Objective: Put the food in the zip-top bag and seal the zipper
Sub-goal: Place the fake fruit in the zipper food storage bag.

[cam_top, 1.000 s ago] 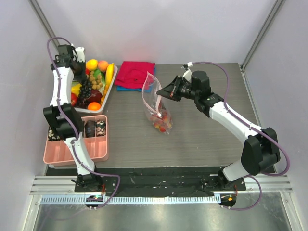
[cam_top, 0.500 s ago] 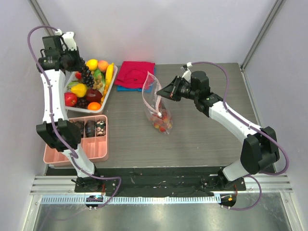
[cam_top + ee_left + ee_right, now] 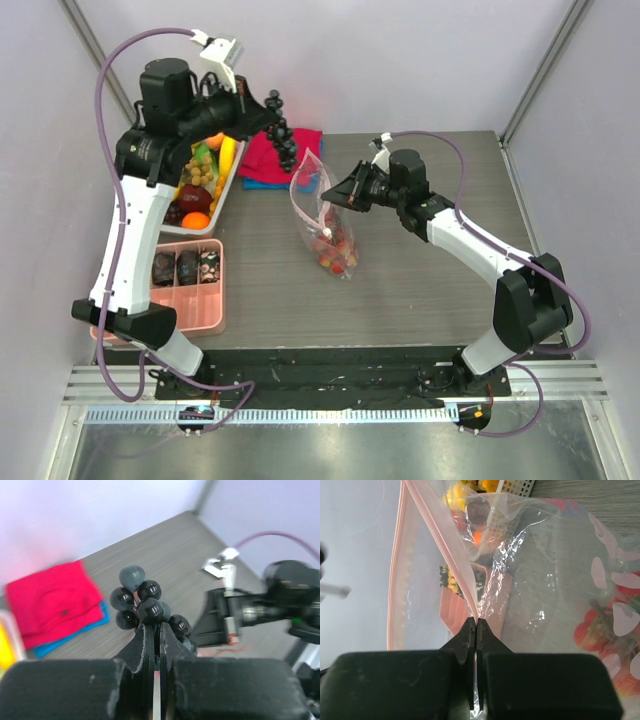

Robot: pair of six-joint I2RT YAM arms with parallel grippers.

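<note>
My left gripper is shut on a bunch of dark purple toy grapes, held high above the red cloth, just behind and left of the zip-top bag. In the left wrist view the grapes sit at the tips of my gripper. My right gripper is shut on the bag's mouth edge and holds it up and open. The right wrist view shows that gripper pinching the plastic beside the pale-pink zipper. Several red and orange toy foods lie in the bag's bottom.
A white tray of toy fruit stands at the back left. A pink compartment tray is in front of it. A red cloth on a blue one lies behind the bag. The walls are close on the left and at the back.
My left arm has lifted the grapes out of the white tray and swung right, from the back-left corner to above the cloth near the bag. The right gripper has barely moved.
</note>
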